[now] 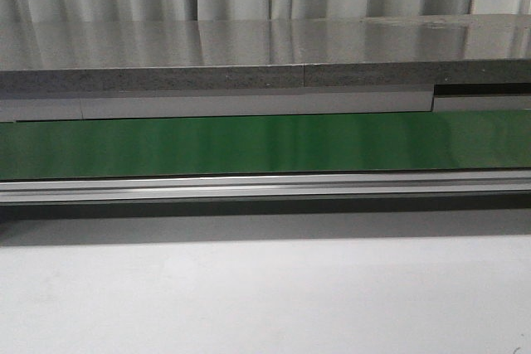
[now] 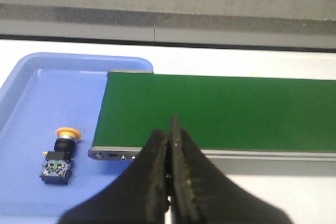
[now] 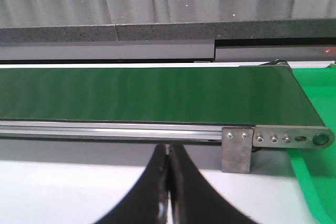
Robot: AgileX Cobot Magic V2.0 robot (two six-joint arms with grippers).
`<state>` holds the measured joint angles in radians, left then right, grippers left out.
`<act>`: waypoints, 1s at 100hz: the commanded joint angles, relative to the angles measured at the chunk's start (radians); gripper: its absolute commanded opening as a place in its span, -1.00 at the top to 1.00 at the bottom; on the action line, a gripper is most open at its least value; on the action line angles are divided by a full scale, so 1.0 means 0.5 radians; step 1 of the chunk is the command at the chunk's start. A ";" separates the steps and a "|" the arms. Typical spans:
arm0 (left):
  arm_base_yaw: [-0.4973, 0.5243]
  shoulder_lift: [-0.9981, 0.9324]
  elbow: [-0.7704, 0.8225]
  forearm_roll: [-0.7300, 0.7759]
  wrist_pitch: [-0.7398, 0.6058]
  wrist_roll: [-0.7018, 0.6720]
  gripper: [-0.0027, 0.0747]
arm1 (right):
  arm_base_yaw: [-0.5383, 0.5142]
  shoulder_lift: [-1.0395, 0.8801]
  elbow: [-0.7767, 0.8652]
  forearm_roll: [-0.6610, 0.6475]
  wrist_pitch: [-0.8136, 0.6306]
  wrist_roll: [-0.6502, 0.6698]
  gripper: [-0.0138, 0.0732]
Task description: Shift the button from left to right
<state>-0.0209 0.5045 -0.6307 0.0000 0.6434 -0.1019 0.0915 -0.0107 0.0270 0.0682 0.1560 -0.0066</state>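
The button [image 2: 59, 154], a small dark block with an orange-yellow round cap, lies on its side in a blue tray [image 2: 31, 108] at the left end of the green conveyor belt [image 2: 220, 111]. My left gripper [image 2: 169, 132] is shut and empty, hanging over the belt's near rail, well apart from the button. My right gripper [image 3: 168, 150] is shut and empty too, above the white table in front of the belt [image 3: 147, 95] near its right end. The front view shows only the belt [image 1: 265, 145], with no gripper and no button in it.
A green tray [image 3: 315, 129] lies beyond the belt's right end, beside a metal bracket [image 3: 237, 149] on the aluminium rail [image 3: 105, 129]. A grey stone-like ledge [image 1: 265, 55] runs behind the belt. White table [image 1: 265, 296] spreads in front of it.
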 commanded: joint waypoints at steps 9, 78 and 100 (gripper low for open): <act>-0.012 0.294 -0.307 0.000 0.202 -0.018 0.99 | -0.005 -0.035 -0.033 -0.008 -0.173 -0.005 0.84; -0.012 0.656 -0.364 0.024 0.423 0.022 -0.58 | -0.005 -0.035 -0.033 -0.008 -0.173 -0.005 0.84; -0.012 0.656 -0.364 0.067 0.382 0.032 -0.73 | -0.005 -0.035 -0.033 -0.008 -0.173 -0.005 0.84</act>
<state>-0.0209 0.8329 -0.7748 0.0287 0.8980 -0.0877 0.0915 -0.0107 0.0270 0.0682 0.1560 -0.0066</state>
